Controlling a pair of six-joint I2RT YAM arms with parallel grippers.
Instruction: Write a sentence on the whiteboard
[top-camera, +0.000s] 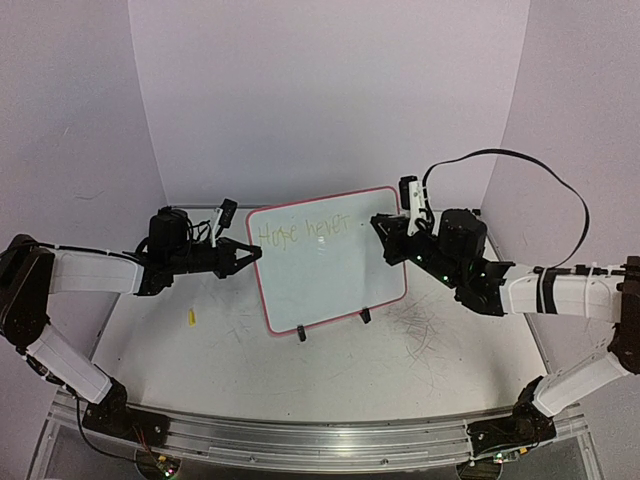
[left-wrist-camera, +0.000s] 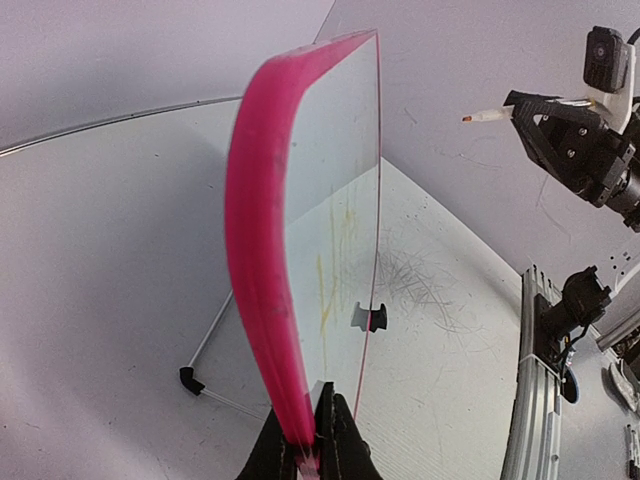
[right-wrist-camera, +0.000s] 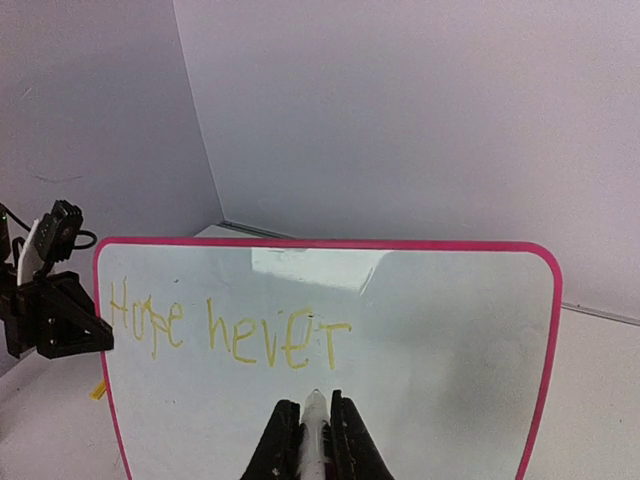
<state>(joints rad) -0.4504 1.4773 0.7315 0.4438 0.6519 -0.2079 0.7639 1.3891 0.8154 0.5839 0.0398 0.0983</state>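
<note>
Mid-table, upright on its long lower edge and leaning a little back: one whiteboard (top-camera: 340, 285), pink-framed, long axis running left to right across the table (top-camera: 300, 390), right end swung somewhat away from the arms' bases. Propped on two black clip feet (top-camera: 301, 335) under the bottom edge. Across the upper part of its face, one line of the sentence (top-camera: 305, 232) in pale yellow-green, two words, "Hope never". Nothing beneath it, so probably unfinished, with bare white left under and after the last word. Clamped on the board's left edge, the left gripper (top-camera: 254, 254), fingers pinched tight on the pink frame, which rises straight up from between them in the left wrist view. Facing the written side from the right, the right gripper (top-camera: 386, 236), closed fast around one marker (right-wrist-camera: 315, 425), nib forward. Dead ahead of that nib, along the marker's own axis: the board face, just under the final "r". Judged from the left wrist view, a clear gap between nib and surface, no contact. Nearer the writing, then, the left arm, though only steadying. Further out, one small yellow bit (top-camera: 191, 317) on the table left of the board, perhaps a cap, and one tangle of grey scratch marks (top-camera: 420, 330) to the right.
</note>
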